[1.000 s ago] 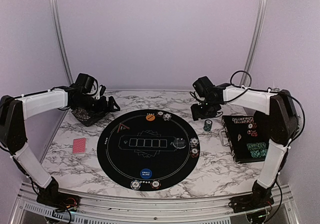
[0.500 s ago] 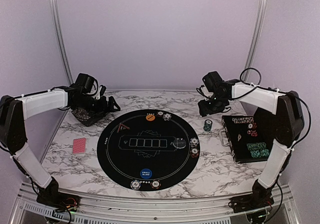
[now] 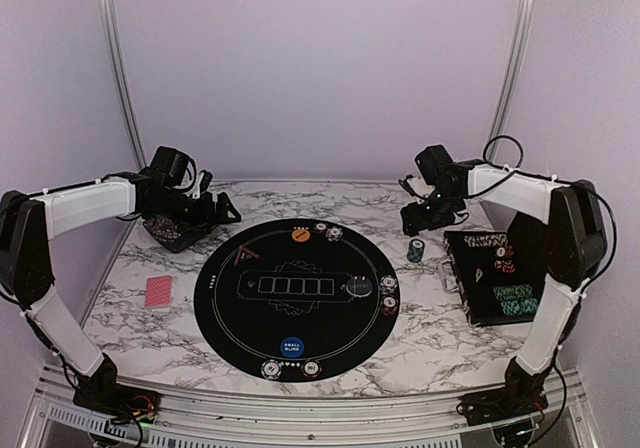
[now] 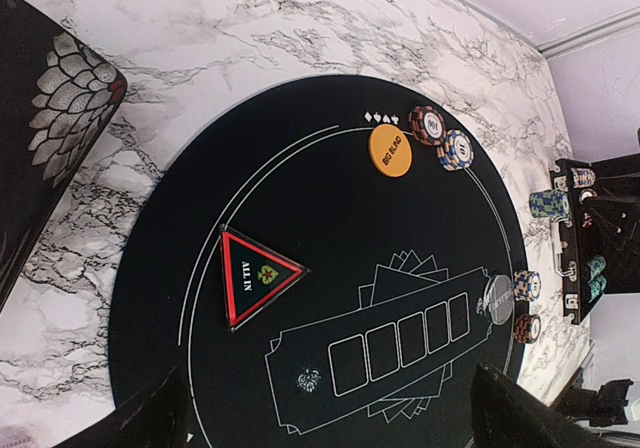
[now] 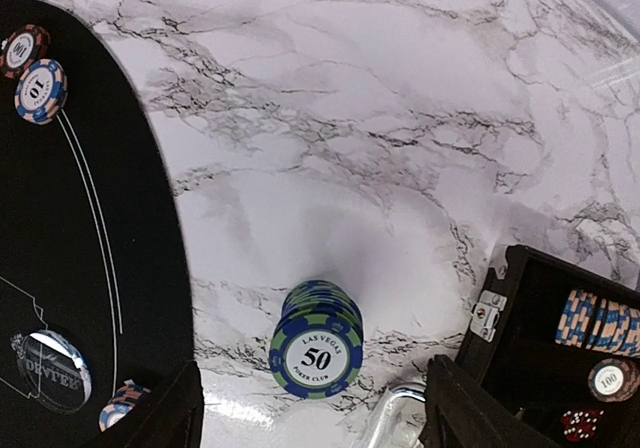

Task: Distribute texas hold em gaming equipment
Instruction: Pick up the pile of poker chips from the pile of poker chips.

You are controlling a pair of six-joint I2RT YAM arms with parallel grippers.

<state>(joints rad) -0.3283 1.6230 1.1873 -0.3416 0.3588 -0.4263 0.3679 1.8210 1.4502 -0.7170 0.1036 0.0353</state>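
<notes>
A stack of blue-and-green "50" poker chips (image 5: 318, 353) stands on the marble between the mat and the case, also seen from above as the chip stack (image 3: 415, 251). My right gripper (image 5: 315, 413) hangs over it, open, its fingers either side and apart from the chips. My left gripper (image 4: 330, 423) is open and empty above the mat's back left. On the mat lie an orange button (image 4: 390, 152) with two chip piles (image 4: 445, 138), a black triangular marker (image 4: 255, 275), a grey button (image 4: 497, 296) and a blue button (image 3: 291, 347). Red-backed cards (image 3: 159, 292) lie at the left.
The big round black mat (image 3: 230, 313) fills the table's middle. The open black chip case (image 3: 495, 278), with chips inside, sits at the right. A dark patterned box (image 3: 170, 233) lies under the left arm. More chip piles sit at the mat's right rim (image 3: 389, 295) and near rim (image 3: 290, 370).
My right gripper has swung to the right and back, and its jaws have spread wider. The chip stack stays standing on the marble. The left arm has not moved.
</notes>
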